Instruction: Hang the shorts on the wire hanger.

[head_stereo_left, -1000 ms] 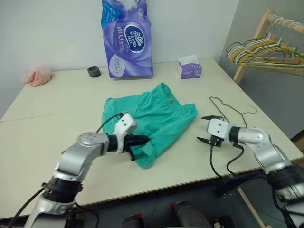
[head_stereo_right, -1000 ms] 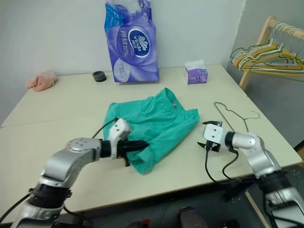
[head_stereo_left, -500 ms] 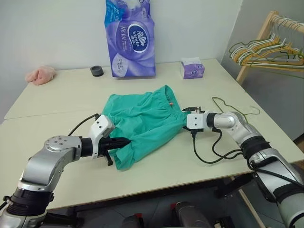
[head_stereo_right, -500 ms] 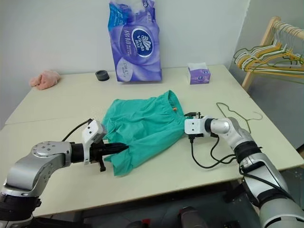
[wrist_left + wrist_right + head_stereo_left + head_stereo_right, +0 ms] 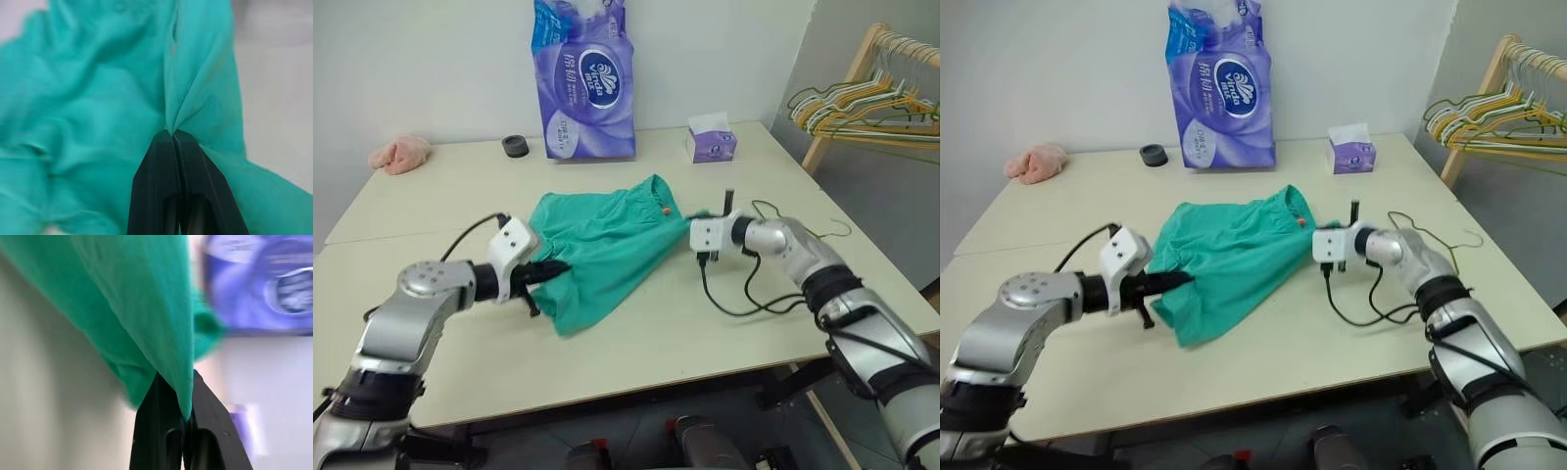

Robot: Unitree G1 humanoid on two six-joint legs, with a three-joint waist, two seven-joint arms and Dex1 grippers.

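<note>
The table (image 5: 431, 211) is big and pale. The green shorts (image 5: 607, 245) lie on it, spread out between the two arms, all wrinkly, with a tiny orange tag on the waistband (the top edge). The left gripper (image 5: 172, 133) is pinched tight on one side of the shorts. The right gripper (image 5: 185, 415) is pinched tight on the other side. The thin wire hanger (image 5: 793, 220) lies on the table beside the right arm, partly hidden behind it.
</note>
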